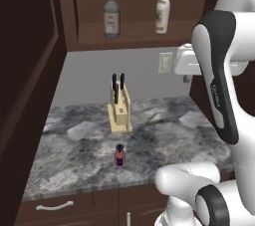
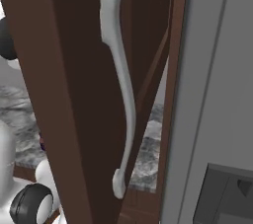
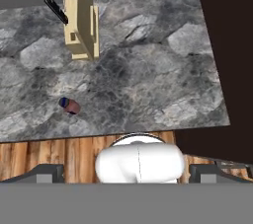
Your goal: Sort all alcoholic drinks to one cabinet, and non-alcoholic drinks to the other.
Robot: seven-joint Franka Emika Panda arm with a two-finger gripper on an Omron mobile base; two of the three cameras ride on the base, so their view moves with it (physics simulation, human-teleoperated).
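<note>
A: Gripper status? The hand view looks straight down from high above the desk (image 3: 148, 70); the finger tips can be made out there, far apart at the lower left and right, so the gripper is spread; nothing is seen held.

B: Nearest task item? The small red bottle (image 1: 119, 156) with its dark cap stands upright on the desk, near the front edge, in front of the knife block (image 1: 120, 111) and apart from it; in the hand view it appears well below the camera, left of centre.

A: Status of the alcoholic drinks? The clear glass bottle (image 1: 111, 13) with red cap and the cream-white bottle (image 1: 162, 10) both stand upright on the shelf of the open wall cabinet (image 1: 129, 33), apart from each other; that group looks sorted.

B: Step in hand? Judged: collecting the red bottle for the other cabinet; the open wall cabinet's door (image 2: 74, 94) with the long curved handle (image 2: 121, 85) fills the right base view, close to the camera.

A: Requirement for the next move? Lower the hand over the bottle, jaws spread, close on the body below the cap; the bottle is small and light, so a sideways nudge may tip it.
</note>
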